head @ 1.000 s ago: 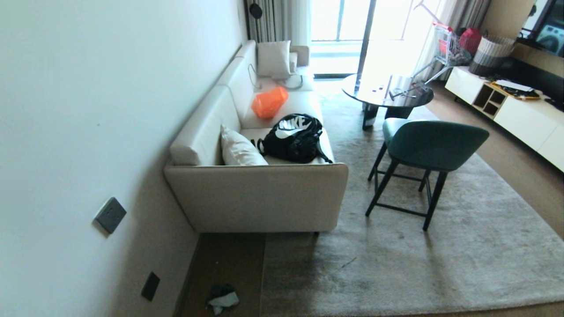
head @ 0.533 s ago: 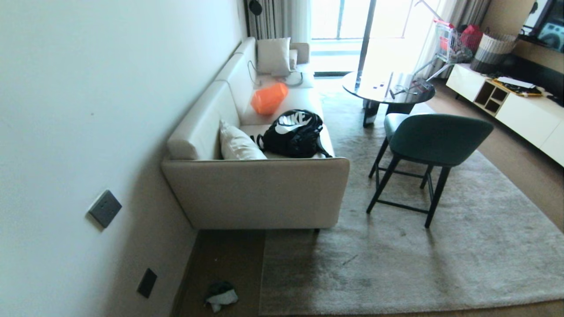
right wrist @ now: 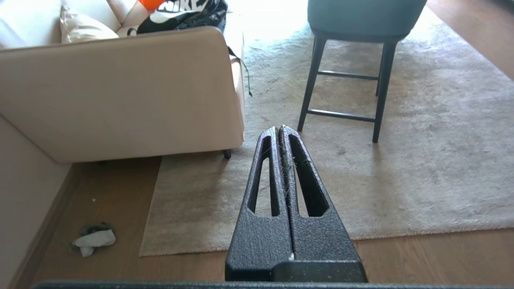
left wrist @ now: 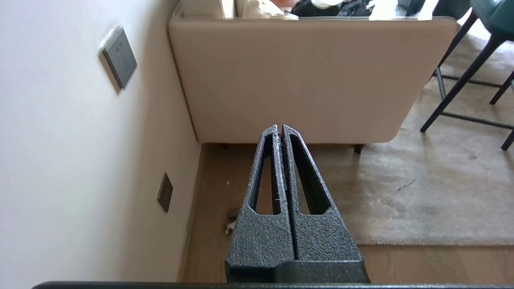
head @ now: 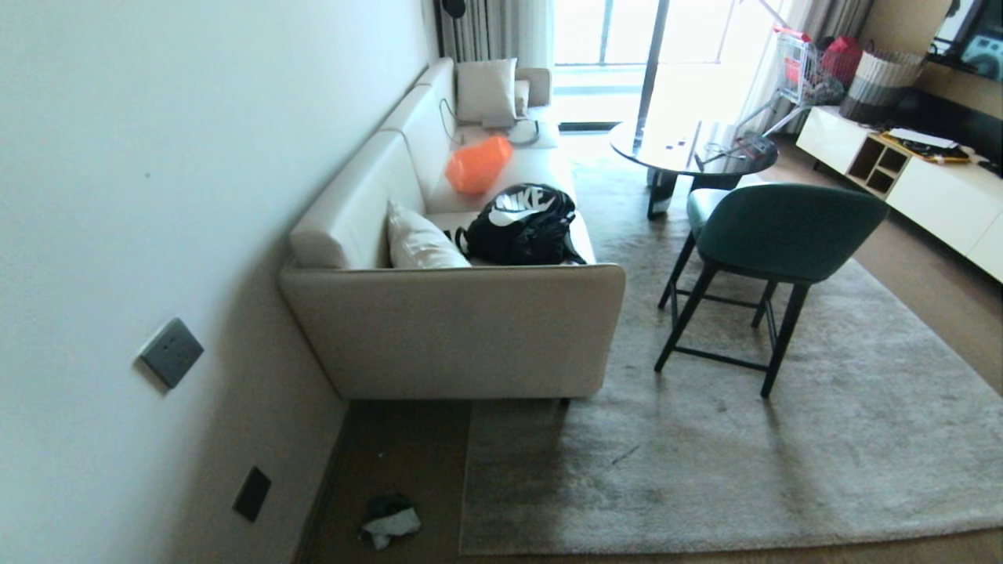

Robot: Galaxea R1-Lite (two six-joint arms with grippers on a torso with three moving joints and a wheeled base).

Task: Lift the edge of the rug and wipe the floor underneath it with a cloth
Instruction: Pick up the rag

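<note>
The grey-beige rug (head: 744,470) lies flat on the brown wood floor (head: 407,462), its near-left corner close to the wall. The small green-and-white cloth (head: 389,521) lies crumpled on the bare floor strip between wall and rug. Neither arm shows in the head view. My left gripper (left wrist: 280,127) is shut and empty, high over the floor strip (left wrist: 217,192) in front of the sofa end, and it hides most of the cloth (left wrist: 229,228). My right gripper (right wrist: 280,128) is shut and empty above the rug (right wrist: 401,180), with the cloth (right wrist: 93,239) off to its side.
A beige sofa (head: 470,337) stands against the wall with its end on the rug; a black backpack (head: 521,227) rests on it. A green chair (head: 783,235) and round table (head: 689,153) stand on the rug. Wall sockets (head: 171,352) and a white cabinet (head: 940,204) flank the room.
The whole head view has shifted as the camera moved lower and nearer; sofa and chair look larger. Nothing in the room has moved.
</note>
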